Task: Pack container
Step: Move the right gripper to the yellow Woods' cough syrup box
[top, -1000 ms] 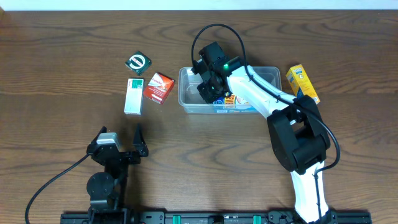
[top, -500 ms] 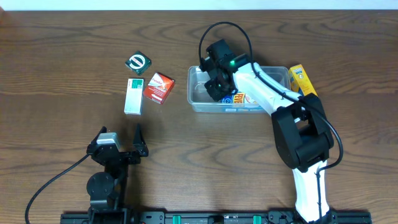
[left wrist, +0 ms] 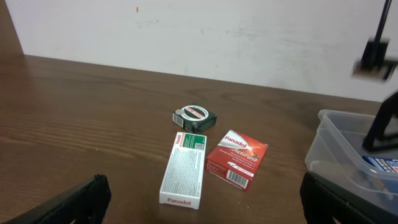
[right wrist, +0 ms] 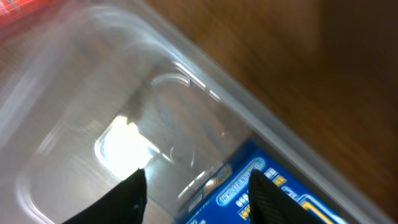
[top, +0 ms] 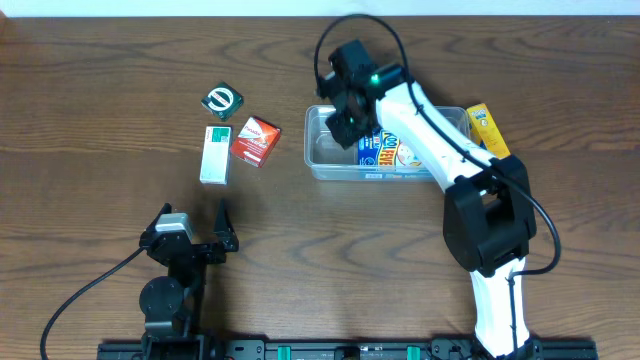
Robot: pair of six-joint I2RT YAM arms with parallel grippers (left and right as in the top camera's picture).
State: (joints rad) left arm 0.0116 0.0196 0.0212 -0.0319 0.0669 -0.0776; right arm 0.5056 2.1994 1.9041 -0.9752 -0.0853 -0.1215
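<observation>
Clear plastic container [right wrist: 87,99] lies under the right end effector [right wrist: 198,194], fingers spread apart, holding nothing.

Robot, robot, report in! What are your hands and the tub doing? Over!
Left hand open, parked. Right hand open over container. Container holds blue box. Yellow box beside its end.

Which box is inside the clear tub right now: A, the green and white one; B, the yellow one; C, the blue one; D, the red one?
C: the blue box lies in the tub, and the right wrist view also shows it through the open top.
</observation>
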